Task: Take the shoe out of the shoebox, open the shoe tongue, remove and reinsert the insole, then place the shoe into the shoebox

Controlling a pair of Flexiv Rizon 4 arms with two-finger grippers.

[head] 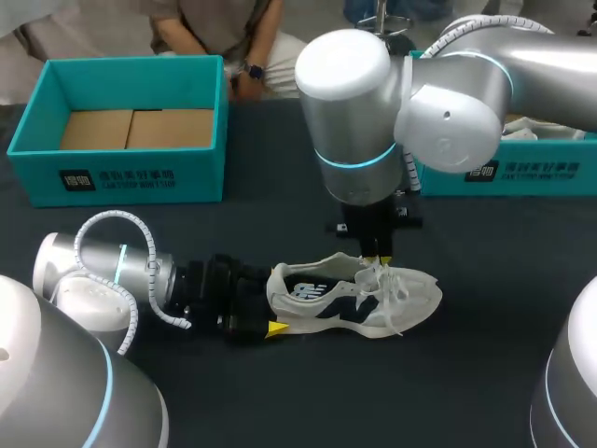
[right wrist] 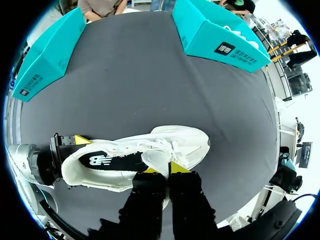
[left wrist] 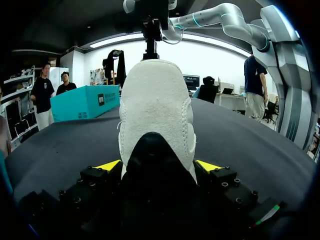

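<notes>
A white sneaker with dark markings stands upright on the black table, toe to the right. My left gripper comes in low from the left. Its fingers stand wide apart on either side of the heel, and both yellow tips press against it. My right gripper hangs straight down over the laces. In the right wrist view its fingers are pinched together on the white tongue, which is lifted off the shoe. The dark insole shows inside the opening.
An open teal shoebox with a cardboard floor stands at the back left. A second teal box sits at the back right behind my right arm. A person's hand rests at the table's far edge between them.
</notes>
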